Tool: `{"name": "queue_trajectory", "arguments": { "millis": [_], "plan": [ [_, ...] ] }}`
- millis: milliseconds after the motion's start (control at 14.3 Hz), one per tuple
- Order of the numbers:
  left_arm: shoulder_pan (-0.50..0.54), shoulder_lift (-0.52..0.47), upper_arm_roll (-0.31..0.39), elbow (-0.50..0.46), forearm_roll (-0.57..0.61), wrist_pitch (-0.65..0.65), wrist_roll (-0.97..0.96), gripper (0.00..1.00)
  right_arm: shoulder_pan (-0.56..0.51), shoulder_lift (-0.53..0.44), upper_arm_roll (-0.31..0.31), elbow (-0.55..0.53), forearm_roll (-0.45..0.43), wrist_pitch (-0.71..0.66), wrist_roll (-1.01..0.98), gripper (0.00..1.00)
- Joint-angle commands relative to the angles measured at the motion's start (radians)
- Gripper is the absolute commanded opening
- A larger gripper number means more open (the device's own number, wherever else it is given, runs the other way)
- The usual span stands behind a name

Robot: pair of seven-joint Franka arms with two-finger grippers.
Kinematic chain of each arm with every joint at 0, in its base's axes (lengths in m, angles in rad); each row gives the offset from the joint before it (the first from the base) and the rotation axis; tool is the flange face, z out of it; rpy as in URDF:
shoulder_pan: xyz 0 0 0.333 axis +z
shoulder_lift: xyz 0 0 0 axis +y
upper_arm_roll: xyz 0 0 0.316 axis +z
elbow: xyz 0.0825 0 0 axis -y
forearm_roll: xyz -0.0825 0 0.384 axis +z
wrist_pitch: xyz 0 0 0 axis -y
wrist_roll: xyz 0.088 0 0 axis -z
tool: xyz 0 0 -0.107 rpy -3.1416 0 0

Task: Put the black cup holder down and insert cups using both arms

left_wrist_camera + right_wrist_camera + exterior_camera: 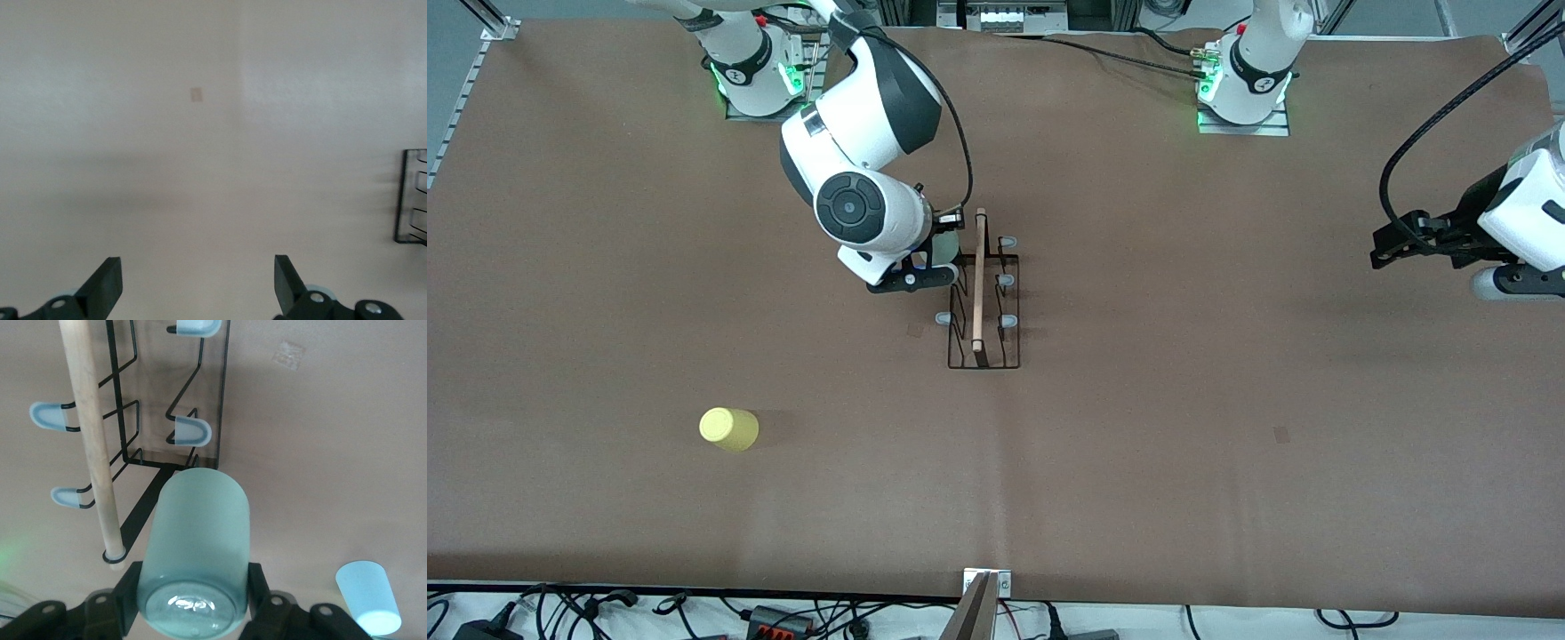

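While I look down from the front camera, I see the black cup holder (983, 298) standing in the middle of the brown bench (1227, 444), and the right tool (938, 262) is right beside it, at the end nearer the robot bases. From up there the right arm (863, 169) hides most of what that tool grips. My right wrist camera shows it well: the right tool (193, 603) is closed on the mint green cup (195, 553), held just over the end of the rack, next to the wooden rod (90, 440).

That same camera shows a light blue cup (368, 597) on the bench close by. I cannot find this cup in the front view, since the arm covers that spot.

I count three cups: one mint green, one light blue and one yellow cup (729, 428), which sits alone nearer the front camera, toward the right arm's end.

I count four pale pegs (1008, 280) from the front; the rest are hidden.

My left tool (1392, 249) waits open over bare bench at the left arm's end. Its wrist camera shows its two fingers (107, 283) spread wide, and only a cut-off corner of the rack (410, 200).
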Motion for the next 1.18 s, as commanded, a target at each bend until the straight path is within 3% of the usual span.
{"name": "queue_trajectory", "arguments": {
  "millis": [0,627,976,1045,1115],
  "plan": [
    [-0.008,-0.022,0.017,-0.085,-0.059,0.056,-0.040,1.00,0.012,0.024,-0.012,0.023,0.022,0.004,0.010,0.26],
    [-0.022,-0.013,-0.020,-0.076,-0.005,0.058,-0.084,1.00,0.027,0.078,-0.012,0.021,0.010,0.056,0.008,0.27],
    [-0.020,-0.012,-0.033,-0.081,-0.034,0.073,-0.083,1.00,0.049,0.102,-0.013,0.021,0.007,0.076,0.008,0.30],
    [-0.030,-0.010,-0.045,-0.076,-0.033,0.085,-0.086,1.00,0.049,0.101,-0.013,0.021,0.010,0.075,0.010,0.61],
    [-0.031,-0.013,-0.057,-0.082,-0.032,0.085,-0.086,1.00,0.047,0.101,-0.013,0.021,0.013,0.075,0.019,1.00]
  ]
}}
